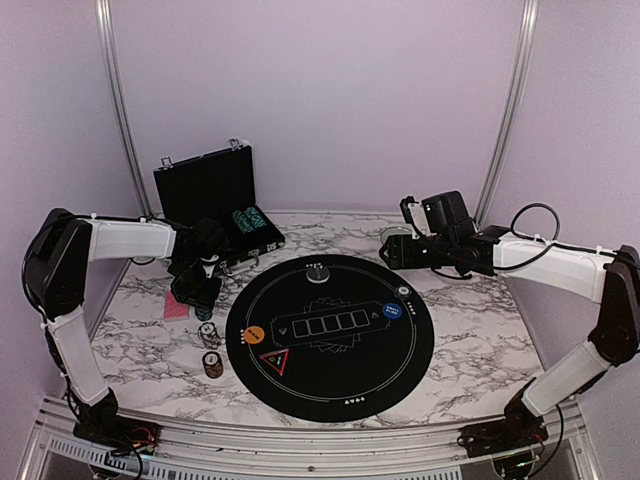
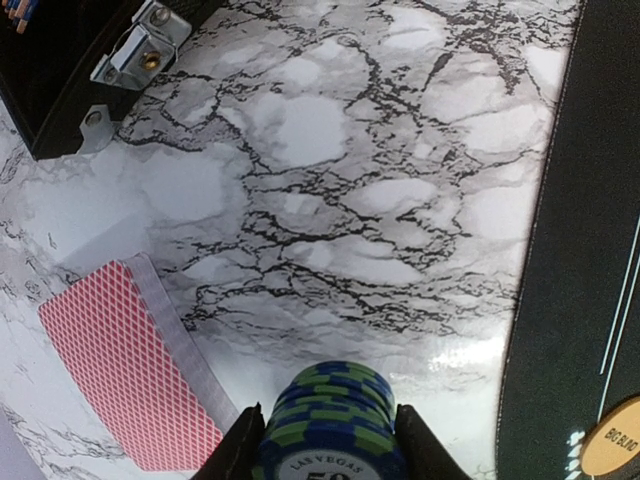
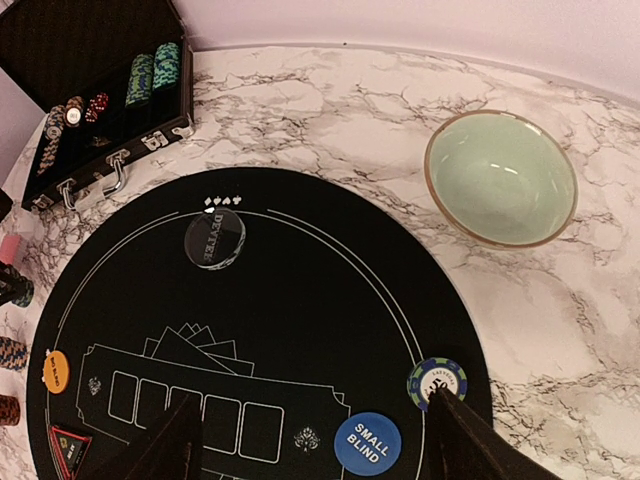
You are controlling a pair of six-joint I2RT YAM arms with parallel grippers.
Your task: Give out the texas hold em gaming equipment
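The left gripper [image 2: 328, 448] is pinching its fingers onto a short stack of blue-and-green striped-edge poker chips [image 2: 332, 405], holding it over the marble just off the left edge of the round black felt mat [image 2: 565, 300], probably because one player's share belongs there; the pinkish-red-backed playing cards [image 2: 120, 370] are lying further out from that same edge; the round orange big-blind disc [image 2: 614, 450] is sitting just inside it; the right gripper [image 3: 315, 420] is hanging empty with fingers spread wide above the mat's right side, near the round blue small-blind disc [image 3: 367, 443], seemingly leaving this placement to its partner.
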